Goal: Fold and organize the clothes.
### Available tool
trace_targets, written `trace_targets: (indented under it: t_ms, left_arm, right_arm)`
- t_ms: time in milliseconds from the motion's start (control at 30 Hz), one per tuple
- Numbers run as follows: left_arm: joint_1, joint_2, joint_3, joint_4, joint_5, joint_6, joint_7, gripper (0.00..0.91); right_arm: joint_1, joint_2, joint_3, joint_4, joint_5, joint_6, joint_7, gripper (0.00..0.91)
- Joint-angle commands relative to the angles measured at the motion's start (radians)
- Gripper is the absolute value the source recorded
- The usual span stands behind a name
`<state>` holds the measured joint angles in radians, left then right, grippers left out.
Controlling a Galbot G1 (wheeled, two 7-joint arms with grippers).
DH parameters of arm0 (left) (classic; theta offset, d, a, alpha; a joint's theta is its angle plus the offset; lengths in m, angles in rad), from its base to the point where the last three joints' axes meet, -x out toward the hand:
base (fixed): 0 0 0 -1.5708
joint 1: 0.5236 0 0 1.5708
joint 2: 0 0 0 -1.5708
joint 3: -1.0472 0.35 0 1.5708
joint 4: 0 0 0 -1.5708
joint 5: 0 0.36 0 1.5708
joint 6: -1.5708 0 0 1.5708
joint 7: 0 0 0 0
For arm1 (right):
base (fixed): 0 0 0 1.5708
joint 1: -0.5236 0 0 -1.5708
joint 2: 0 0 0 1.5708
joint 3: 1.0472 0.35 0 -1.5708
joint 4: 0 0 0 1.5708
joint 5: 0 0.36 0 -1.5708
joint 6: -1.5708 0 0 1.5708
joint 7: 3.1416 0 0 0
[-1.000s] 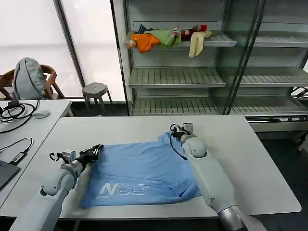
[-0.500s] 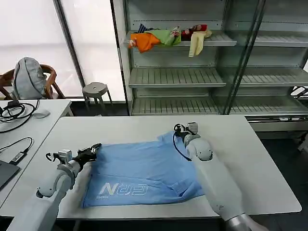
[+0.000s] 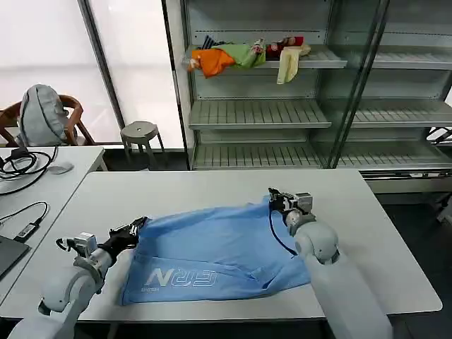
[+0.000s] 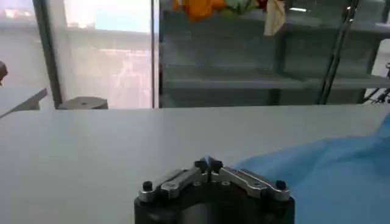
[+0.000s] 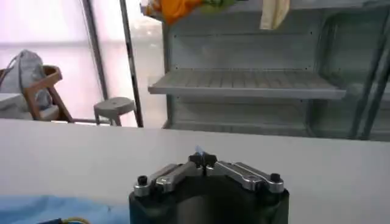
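1. The light blue T-shirt [image 3: 212, 251] is found spread on the white table [image 3: 212, 187], its printed lettering [image 3: 182, 277] facing up near the front edge. A fold of fabric is seen bunched near the front right corner of the garment.

2. The left gripper [image 3: 134, 227] is located at the T-shirt's left edge, low over the table. In the left wrist view, its fingers [image 4: 208, 165] are seen pressed together, and blue fabric [image 4: 323, 176] lies just beside them. Whether cloth is pinched between them cannot be told.

3. The right gripper [image 3: 277, 199] is located at the far right corner of the T-shirt. In the right wrist view, its fingertips [image 5: 202, 159] are seen closed together with a small sliver of pale blue material at the tip, so the garment's edge appears to be pinched.

4. The T-shirt is held stretched between the two grippers along its far edge, which is raised slightly above the table.

5. A heap of orange, green, red and cream garments [image 3: 244, 56] is noted on the top shelf of the rack [image 3: 261, 113] behind the table.
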<state>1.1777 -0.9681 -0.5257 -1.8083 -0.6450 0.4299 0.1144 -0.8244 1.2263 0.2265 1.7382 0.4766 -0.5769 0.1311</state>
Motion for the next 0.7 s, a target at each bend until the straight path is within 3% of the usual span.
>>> trace_targets:
  t_ms: [33, 700]
  left_arm:
    - [0.167, -0.011, -0.066, -0.131, -0.009, -0.003, 0.0, 0.03]
    - [0.294, -0.032, -0.121, -0.238, 0.004, 0.002, 0.001, 0.03]
  right_arm:
    - [-0.253, -0.069, 0.075, 0.258, 0.013, -0.001, -0.006, 0.0]
    - [-0.338, -0.087, 0.144, 0.284, 0.003, 0.003, -0.024, 0.0]
